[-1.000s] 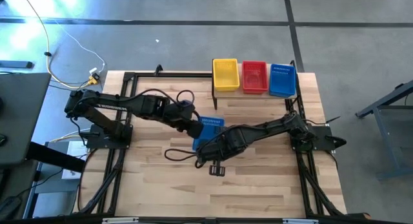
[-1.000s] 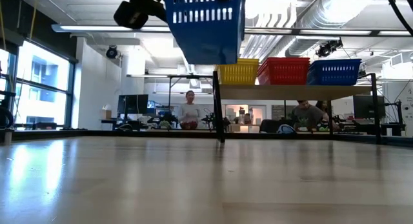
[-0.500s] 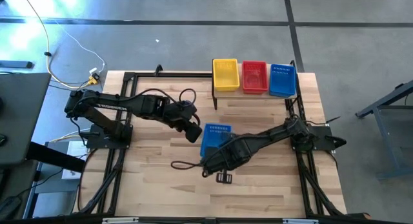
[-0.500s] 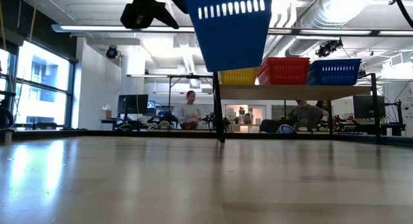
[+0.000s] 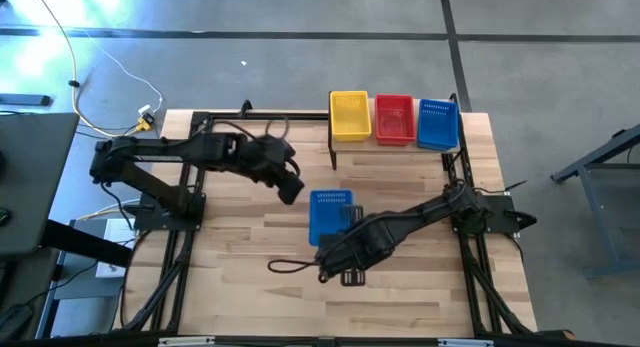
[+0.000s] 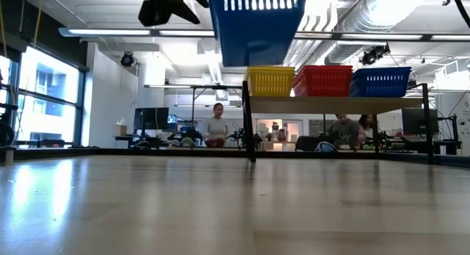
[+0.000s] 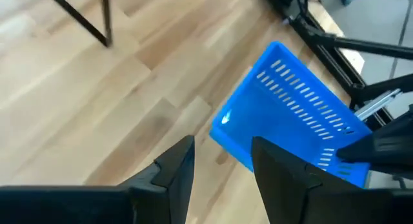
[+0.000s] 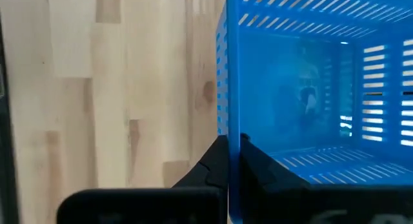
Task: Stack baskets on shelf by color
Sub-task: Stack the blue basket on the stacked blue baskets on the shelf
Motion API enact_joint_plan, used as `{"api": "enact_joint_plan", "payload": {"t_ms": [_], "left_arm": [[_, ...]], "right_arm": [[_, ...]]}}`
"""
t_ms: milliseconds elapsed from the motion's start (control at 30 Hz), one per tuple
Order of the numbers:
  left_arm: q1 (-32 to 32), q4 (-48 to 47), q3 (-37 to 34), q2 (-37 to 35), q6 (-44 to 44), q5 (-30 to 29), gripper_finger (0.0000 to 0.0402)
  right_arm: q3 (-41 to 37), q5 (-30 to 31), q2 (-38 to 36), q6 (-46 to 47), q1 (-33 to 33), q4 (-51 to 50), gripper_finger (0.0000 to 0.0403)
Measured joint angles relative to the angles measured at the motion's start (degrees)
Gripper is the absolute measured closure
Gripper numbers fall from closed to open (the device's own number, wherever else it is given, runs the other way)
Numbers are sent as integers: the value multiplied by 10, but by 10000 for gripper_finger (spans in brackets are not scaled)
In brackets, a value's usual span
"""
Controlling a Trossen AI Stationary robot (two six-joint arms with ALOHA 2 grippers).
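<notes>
The right gripper (image 5: 338, 249) is clamped on the near wall of a blue basket (image 5: 331, 216), carried above the wooden table (image 5: 240, 287). In the right wrist view its two dark fingers (image 8: 219, 166) pinch that slotted wall between them, one outside and one inside the basket (image 8: 310, 88). The basket hangs clear of the tabletop in the low view (image 6: 254, 23), well in front of the shelf (image 6: 338, 104).

The left gripper (image 5: 289, 190) sits just beside the held basket, on the side away from the right arm's base, apart from it. Its fingers (image 7: 174, 172) stand open with nothing between them, and the blue basket (image 7: 290, 121) shows beyond them, not touched.

Farther back, the shelf (image 5: 345, 142) stands at the far edge of the table. On its top sit a yellow basket (image 5: 349, 115), a red basket (image 5: 394, 119) and another blue basket (image 5: 437, 123), side by side, the red one in the middle.

Beyond the table, three people (image 6: 216, 128) are in the room.
</notes>
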Motion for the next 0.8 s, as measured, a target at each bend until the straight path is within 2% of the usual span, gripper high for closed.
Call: {"api": "enact_joint_plan", "payload": {"t_ms": [300,433,600,800], "left_arm": [[56,-17,0,-67,37,-10,257],[73,-20,0,-85,58,-15,257],[89,-19,0,-96,66,-19,257],[107,-19,0,-95,86,-18,257]], "right_arm": [[-20,66,-51,-64,-48,1,403],[-119,72,-120,-57,-78,0,403],[-264,107,-243,-38,-99,-1,403],[-384,145,-387,-45,-119,0,403]]}}
